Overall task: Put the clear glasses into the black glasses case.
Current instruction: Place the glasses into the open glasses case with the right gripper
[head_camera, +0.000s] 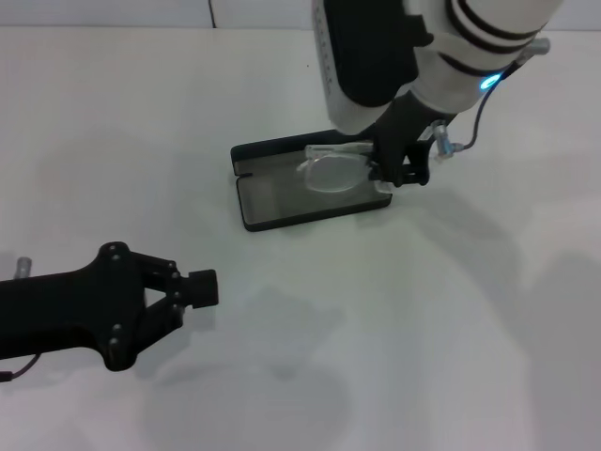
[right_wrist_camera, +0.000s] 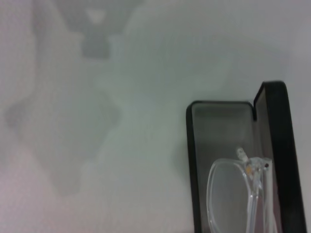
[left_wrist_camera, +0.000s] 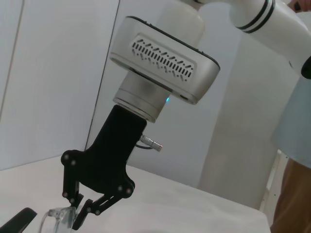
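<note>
The black glasses case [head_camera: 272,209] lies open on the white table, its grey lining facing up. The clear glasses [head_camera: 331,173] sit over the case's far right part, folded, with one lens showing. My right gripper [head_camera: 396,172] is shut on their right end. In the right wrist view the clear glasses [right_wrist_camera: 232,194] hang over the lining of the case [right_wrist_camera: 221,121]; whether they touch it I cannot tell. The left wrist view shows the right gripper [left_wrist_camera: 77,211] pinching the clear glasses [left_wrist_camera: 54,217]. My left gripper [head_camera: 199,288] rests shut and holding nothing at the near left.
The white table [head_camera: 423,329] stretches around the case on all sides. A pale wall stands behind it, and part of a person [left_wrist_camera: 294,145] shows beyond the table in the left wrist view.
</note>
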You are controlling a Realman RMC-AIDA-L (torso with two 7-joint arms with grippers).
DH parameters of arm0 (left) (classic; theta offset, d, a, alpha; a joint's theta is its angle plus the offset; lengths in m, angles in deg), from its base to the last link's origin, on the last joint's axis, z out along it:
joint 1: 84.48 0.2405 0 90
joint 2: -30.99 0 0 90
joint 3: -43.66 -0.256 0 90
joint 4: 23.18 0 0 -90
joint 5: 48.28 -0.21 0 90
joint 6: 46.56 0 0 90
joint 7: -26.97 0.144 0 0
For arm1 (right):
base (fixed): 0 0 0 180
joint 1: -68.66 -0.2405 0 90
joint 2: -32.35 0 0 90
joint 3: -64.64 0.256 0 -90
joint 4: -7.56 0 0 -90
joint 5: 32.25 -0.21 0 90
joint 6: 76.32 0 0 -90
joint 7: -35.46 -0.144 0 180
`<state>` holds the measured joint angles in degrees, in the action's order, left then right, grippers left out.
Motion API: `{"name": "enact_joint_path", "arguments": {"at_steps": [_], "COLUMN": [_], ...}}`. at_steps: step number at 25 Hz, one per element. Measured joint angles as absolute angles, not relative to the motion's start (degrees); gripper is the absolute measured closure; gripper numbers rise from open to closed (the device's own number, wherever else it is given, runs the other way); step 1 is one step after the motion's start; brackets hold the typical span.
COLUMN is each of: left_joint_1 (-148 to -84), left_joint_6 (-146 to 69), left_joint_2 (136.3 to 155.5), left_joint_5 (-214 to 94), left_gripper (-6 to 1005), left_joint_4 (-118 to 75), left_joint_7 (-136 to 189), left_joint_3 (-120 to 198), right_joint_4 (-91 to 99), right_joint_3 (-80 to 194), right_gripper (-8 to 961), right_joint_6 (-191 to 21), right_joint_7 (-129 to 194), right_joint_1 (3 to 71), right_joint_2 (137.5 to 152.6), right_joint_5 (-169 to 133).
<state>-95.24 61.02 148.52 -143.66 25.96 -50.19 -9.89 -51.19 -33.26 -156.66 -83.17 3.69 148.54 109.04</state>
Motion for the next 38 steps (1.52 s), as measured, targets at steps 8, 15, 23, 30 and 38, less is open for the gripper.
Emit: {"name": "enact_joint_path", "arguments": {"at_steps": [8, 15, 23, 30, 38], "left_joint_1": [-94.7, -94.9, -95.0, -95.2, -95.2], "left_joint_6": [61.0, 60.9, 60.9, 60.9, 60.9], "left_joint_2": [147.80, 147.80, 147.91, 148.02, 148.08], "left_joint_5": [-143.8, -143.8, -143.8, -143.8, -143.8], "left_gripper": [952, 952, 952, 952, 952], "left_joint_4": [25.7, 25.8, 26.0, 26.0, 26.0], "left_joint_7": [-50.1, -50.2, -50.3, -50.3, -50.3], "left_joint_3": [-9.3, -9.1, -9.1, -9.1, -9.1], "right_joint_4": [-50.7, -49.6, -49.4, -48.7, -47.3], "right_joint_3": [-36.6, -41.9, -43.7, -44.8, -46.4], "right_gripper": [869, 867, 864, 862, 859], "right_joint_6": [-151.6, -148.2, -145.8, -143.6, -141.8], "right_joint_7": [-82.3, -82.3, -82.2, -82.2, -82.2], "right_joint_1": [4.8, 4.4, 4.4, 4.7, 4.8], "right_joint_2": [148.54, 148.54, 148.54, 148.54, 148.54], "right_joint_5": [107.0, 107.2, 107.2, 106.9, 105.1]}}
